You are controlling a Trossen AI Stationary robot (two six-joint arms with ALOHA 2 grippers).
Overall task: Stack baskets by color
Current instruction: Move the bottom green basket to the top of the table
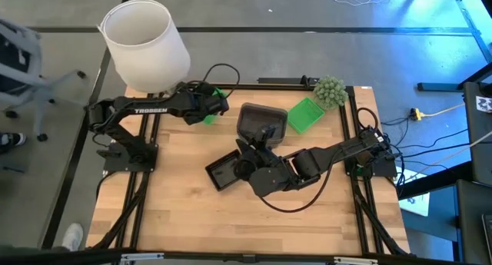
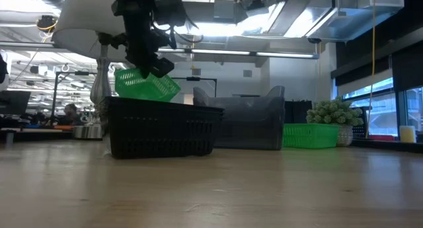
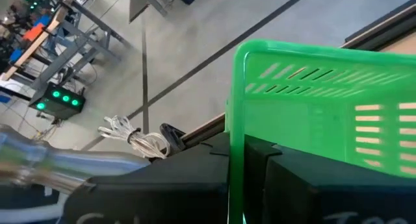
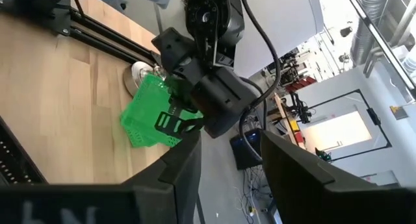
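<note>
Judging from the grey basket (image 1: 260, 120) as landmark, stacking looks barely begun: left hand (image 1: 217, 104) pinches a lifted green basket (image 2: 145, 84) to the left of it, right hand (image 1: 264, 134) hovers spread above it, black basket (image 1: 225, 171) beside.

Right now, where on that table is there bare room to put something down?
The near half of the table is bare wood, in front of the black basket. The far half is crowded: grey basket, green basket, plant, both arms.

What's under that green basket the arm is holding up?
The green basket, pinched by the left gripper, hangs tilted in the air. Below it lies bare wooden table. In the low view, a black basket hides the tabletop beneath.
</note>
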